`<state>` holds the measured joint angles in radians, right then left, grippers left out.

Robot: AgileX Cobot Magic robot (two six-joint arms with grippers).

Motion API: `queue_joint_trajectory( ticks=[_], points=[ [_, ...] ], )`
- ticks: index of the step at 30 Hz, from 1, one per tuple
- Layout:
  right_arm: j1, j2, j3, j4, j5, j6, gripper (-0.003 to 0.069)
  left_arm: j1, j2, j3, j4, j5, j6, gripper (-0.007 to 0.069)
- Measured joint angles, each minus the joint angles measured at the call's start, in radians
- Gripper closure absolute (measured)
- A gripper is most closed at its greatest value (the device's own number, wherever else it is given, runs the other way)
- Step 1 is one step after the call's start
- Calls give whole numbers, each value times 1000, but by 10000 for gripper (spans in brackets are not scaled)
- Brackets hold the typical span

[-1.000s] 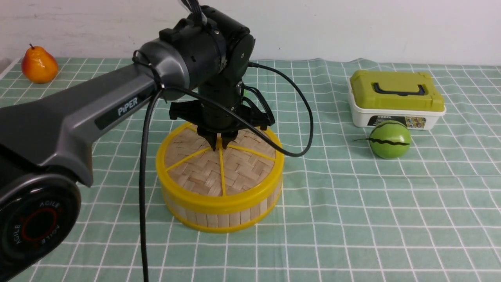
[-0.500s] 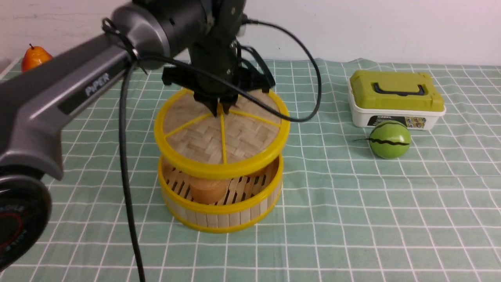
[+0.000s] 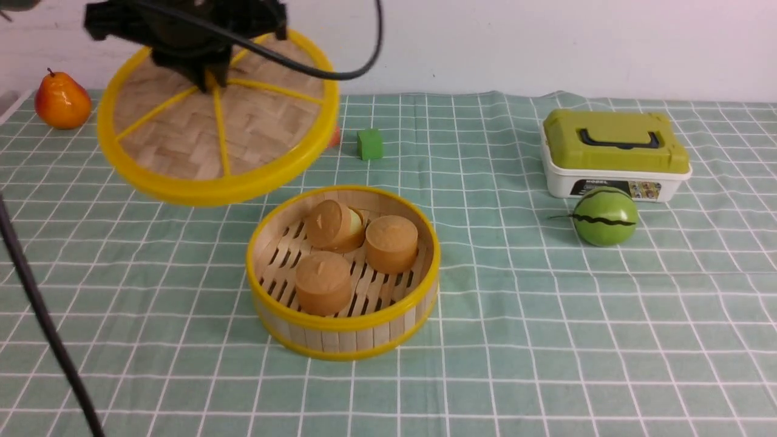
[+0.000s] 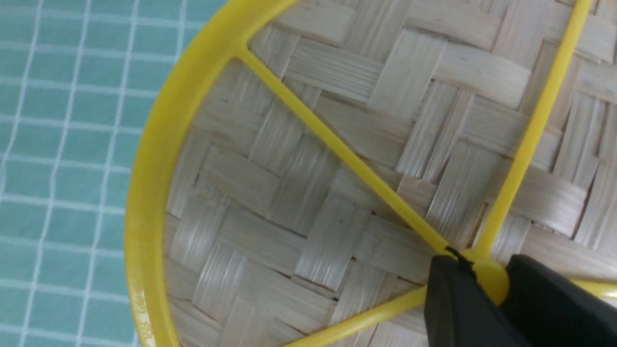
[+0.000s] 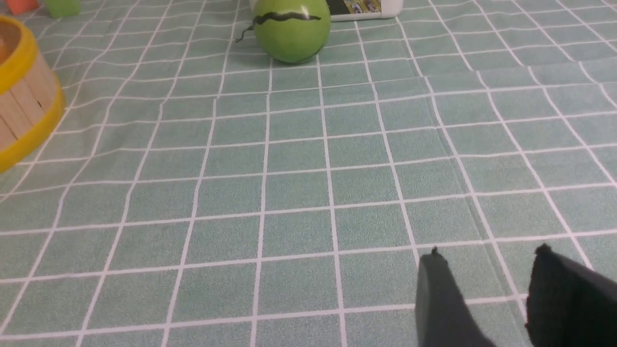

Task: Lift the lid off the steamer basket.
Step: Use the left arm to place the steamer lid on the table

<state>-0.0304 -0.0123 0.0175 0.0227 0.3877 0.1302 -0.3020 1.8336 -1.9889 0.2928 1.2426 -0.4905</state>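
Observation:
The lid (image 3: 255, 130), woven bamboo with a yellow rim and spokes, hangs tilted in the air up and to the left of the steamer basket (image 3: 343, 331). My left gripper (image 3: 205, 77) is shut on the lid's small yellow hub. In the left wrist view the black fingers (image 4: 450, 294) pinch that hub and the lid (image 4: 308, 193) fills the picture. The basket stands open on the cloth with three tan round buns (image 3: 323, 282) on its slatted floor. My right gripper (image 5: 487, 255) is open and empty, low over the cloth; the basket's wall (image 5: 21, 103) shows at that view's edge.
A white box with an olive-green lid (image 3: 613, 152) stands at the back right, a green striped ball (image 3: 605, 215) in front of it. A pear (image 3: 61, 100) is far left. A small green cube (image 3: 369, 144) and something orange (image 3: 334, 137) lie behind the basket.
My left gripper has lifted the lid off the basket and carried it up and to the left. The buns inside are now uncovered. The basket has stayed in place.

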Motion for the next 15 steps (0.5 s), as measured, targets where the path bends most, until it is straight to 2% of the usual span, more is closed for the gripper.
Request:
queue_joint_trajectory(
  ticks=[7,11,15],
  points=[
    [0,0,0,0,0,0,418,128,-9,341,20,-34,-70,522],
    [0,0,0,0,0,0,418,150,4,533,24,-211,-103,522],
    [0,0,0,0,0,0,418,150,43,571,27,-307,-104,522]
  ],
)
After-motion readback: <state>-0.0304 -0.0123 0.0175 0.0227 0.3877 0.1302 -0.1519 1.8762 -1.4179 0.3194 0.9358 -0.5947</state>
